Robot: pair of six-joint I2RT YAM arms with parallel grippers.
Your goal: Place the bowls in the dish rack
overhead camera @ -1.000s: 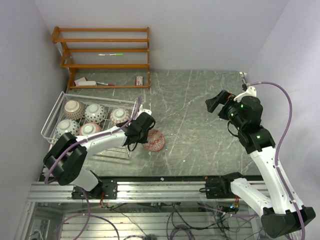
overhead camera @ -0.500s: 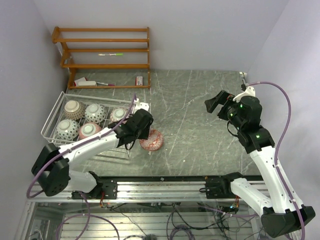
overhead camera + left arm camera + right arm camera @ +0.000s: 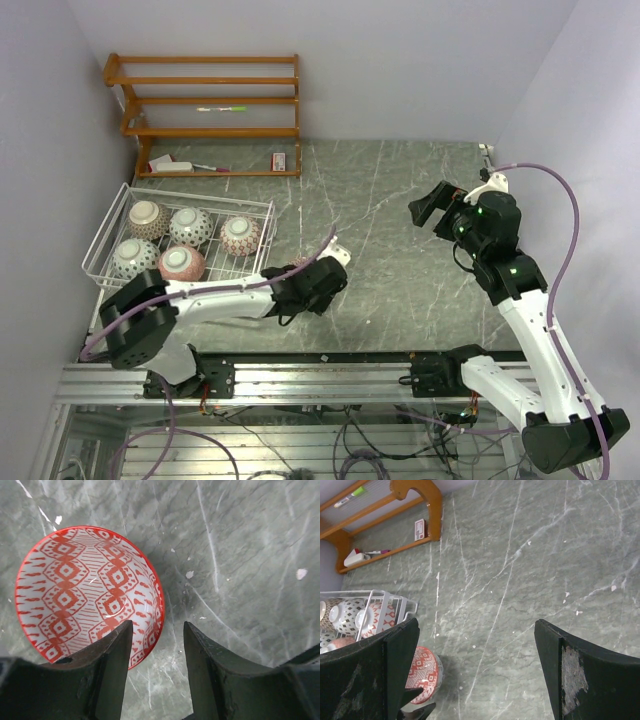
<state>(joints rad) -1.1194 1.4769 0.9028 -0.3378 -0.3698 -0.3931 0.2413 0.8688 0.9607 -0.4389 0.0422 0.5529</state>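
Note:
A pink-red patterned bowl [image 3: 85, 590] stands upright on the grey table, right of the dish rack [image 3: 268, 215]. My left gripper [image 3: 157, 630] is open just above it. Its jaws straddle the bowl's right rim, one finger [image 3: 107, 660] over the inside, the other [image 3: 210, 665] outside over the table. In the top view the left gripper [image 3: 318, 283] hides most of this bowl. The white wire rack holds several bowls, among them one [image 3: 240, 235] at its right end. My right gripper [image 3: 432, 207] is open and empty, high over the table's right side, and its wrist view [image 3: 476, 630] shows the red bowl [image 3: 422, 672] at lower left.
An orange-brown wooden shelf unit [image 3: 205, 100] stands at the back left with small items on its lowest board. Walls close in on the left, the back and the right. The rack's corner shows in the right wrist view [image 3: 380, 605].
My left gripper swung from the rack side of the red bowl to the right and nearer, and now sits over the bowl. The right arm has not moved.

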